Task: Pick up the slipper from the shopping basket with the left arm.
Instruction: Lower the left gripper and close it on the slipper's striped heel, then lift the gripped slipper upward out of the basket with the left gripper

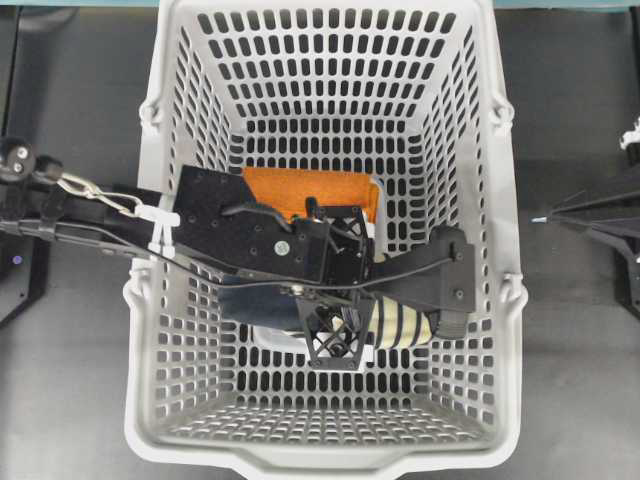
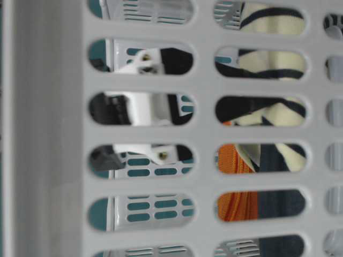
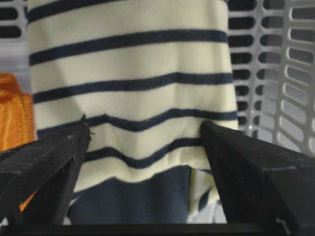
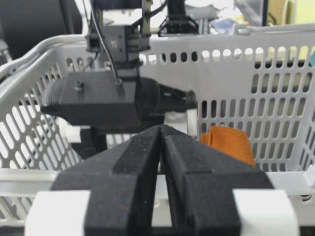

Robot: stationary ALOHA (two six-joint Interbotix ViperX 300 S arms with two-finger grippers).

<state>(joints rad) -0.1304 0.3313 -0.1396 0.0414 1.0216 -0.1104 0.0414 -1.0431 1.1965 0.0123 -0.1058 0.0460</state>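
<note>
Orange cloth (image 1: 310,188) lies just beyond the slipper (image 3: 133,93); left gripper (image 3: 147,162), spread wide, straddles the slipper ungrasped.

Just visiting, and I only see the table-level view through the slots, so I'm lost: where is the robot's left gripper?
Observer: Overhead, the black lattice-patterned left gripper is down inside the light grey slotted plastic basket, astride the cream, navy-striped soft slipper.
Operator: Grabbed it?
Observer: Not yet; the left wrist view shows its fingers spread wide either side of the striped upper.
Operator: The other arm?
Observer: Its black right gripper is shut, outside the basket.
</note>
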